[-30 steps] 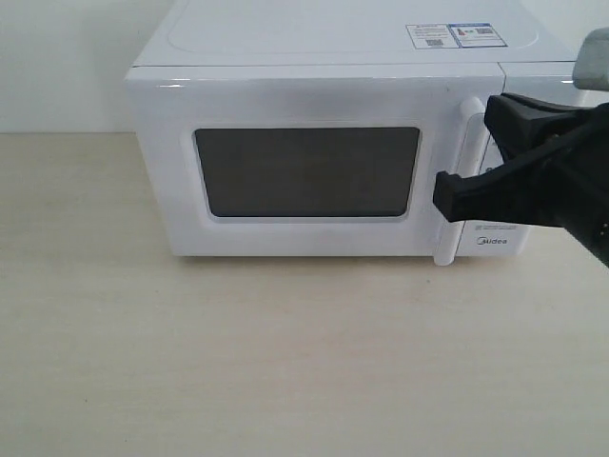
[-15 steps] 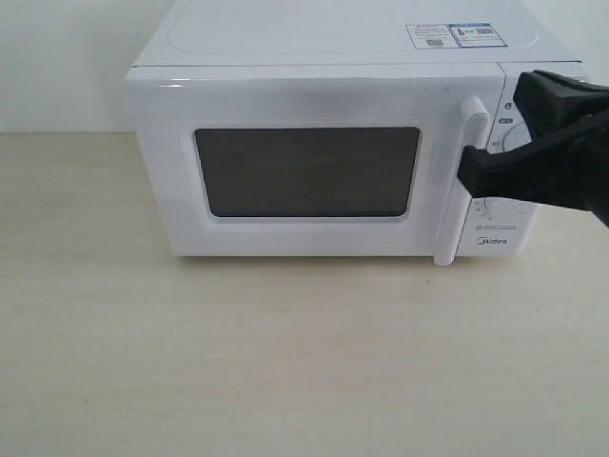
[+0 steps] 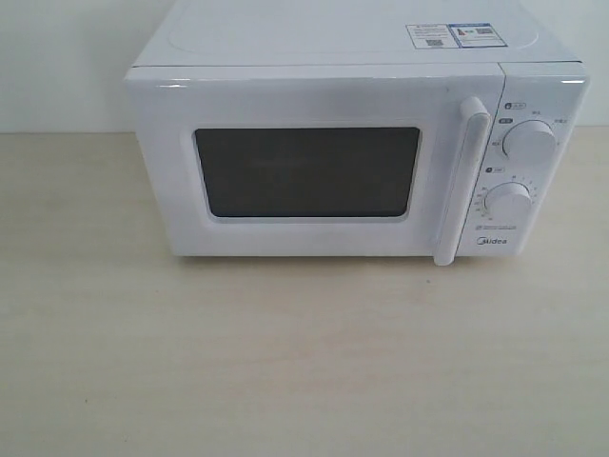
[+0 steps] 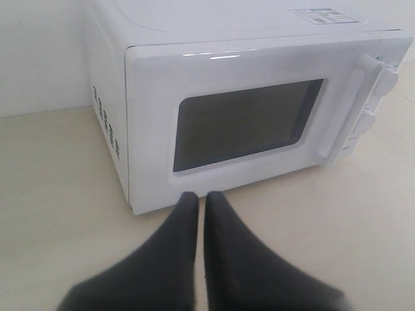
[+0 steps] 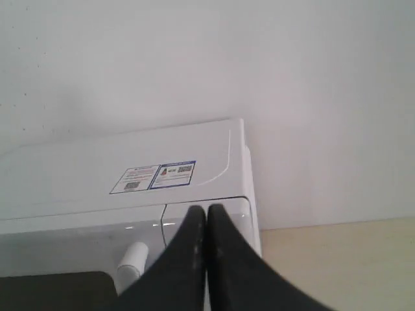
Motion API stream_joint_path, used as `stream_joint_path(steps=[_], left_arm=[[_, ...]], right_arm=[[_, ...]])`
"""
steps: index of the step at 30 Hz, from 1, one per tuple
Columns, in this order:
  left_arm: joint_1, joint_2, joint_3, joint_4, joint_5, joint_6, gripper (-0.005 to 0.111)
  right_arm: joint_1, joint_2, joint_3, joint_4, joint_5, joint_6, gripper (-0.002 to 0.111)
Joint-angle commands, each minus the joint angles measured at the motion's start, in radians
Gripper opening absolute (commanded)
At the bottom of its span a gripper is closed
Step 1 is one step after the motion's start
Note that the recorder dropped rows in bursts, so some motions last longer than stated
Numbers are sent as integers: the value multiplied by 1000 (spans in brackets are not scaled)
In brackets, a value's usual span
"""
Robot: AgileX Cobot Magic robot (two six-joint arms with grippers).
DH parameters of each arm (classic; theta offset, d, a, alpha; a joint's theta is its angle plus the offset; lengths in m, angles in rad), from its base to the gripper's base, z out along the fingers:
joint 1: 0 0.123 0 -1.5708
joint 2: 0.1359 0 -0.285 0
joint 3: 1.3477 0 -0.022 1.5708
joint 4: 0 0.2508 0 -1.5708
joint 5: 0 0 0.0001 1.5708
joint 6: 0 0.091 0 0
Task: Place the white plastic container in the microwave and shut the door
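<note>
Jaws on the left gripper (image 4: 201,201) and right gripper (image 5: 206,212) are pressed together, holding nothing.

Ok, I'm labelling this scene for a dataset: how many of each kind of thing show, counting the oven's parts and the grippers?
Microwave: 1
Knobs: 2
Handle: 1
Top stickers: 2
Grippers: 2, left gripper and right gripper
Total: 8
</note>
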Motion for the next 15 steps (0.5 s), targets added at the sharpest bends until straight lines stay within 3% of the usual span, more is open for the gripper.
stream_joint_path(steps=[1, 6, 15], left_arm=[[0, -4, 5, 0, 1, -11, 4], [0, -4, 5, 0, 1, -11, 4], [0, -4, 5, 0, 1, -11, 4]], right_arm=[[-224, -126, 3, -11, 240, -54, 0], [-420, -220, 3, -12, 346, -61, 0], [-449, -226, 3, -15, 350, -78, 0]])
